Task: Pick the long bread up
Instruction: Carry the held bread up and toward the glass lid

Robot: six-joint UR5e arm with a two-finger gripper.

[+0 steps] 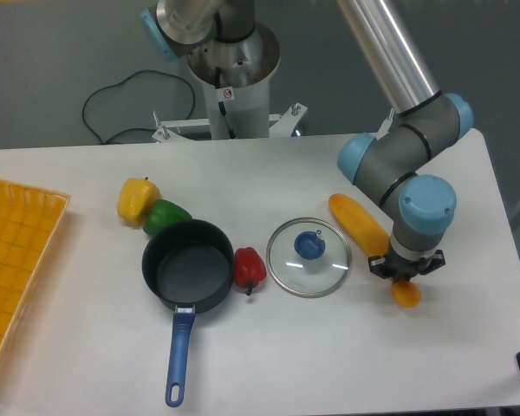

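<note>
While the arm reaches down over the right part of the white table (269, 364), its gripper (405, 267) sits directly on top of the long bread (357, 220), and the two dark fingers (380, 265) appear pressed against the loaf's sides, pinching it near its lower end. Only two stretches of the loaf show: a longer orange-yellow length running up and to the left from the jaws, and a short rounded tip poking out just below them. The middle part is hidden under the wrist, and I cannot tell whether the loaf rests on the table or is lifted off it.

Just to the left of the jaws lies the glass lid (309, 257) with its blue knob, close beside the loaf's upper stretch but not touching it. Farther left of the jaws come the red pepper (250, 269), touching the rim of the dark saucepan (187, 265), whose blue handle points toward the table's near edge. Beyond the pan, up and to the left, the green pepper (165, 215) and the yellow pepper (137, 198) lie against each other. Well away from the jaws, at the far left edge, sits a yellow basket (9, 260).
</note>
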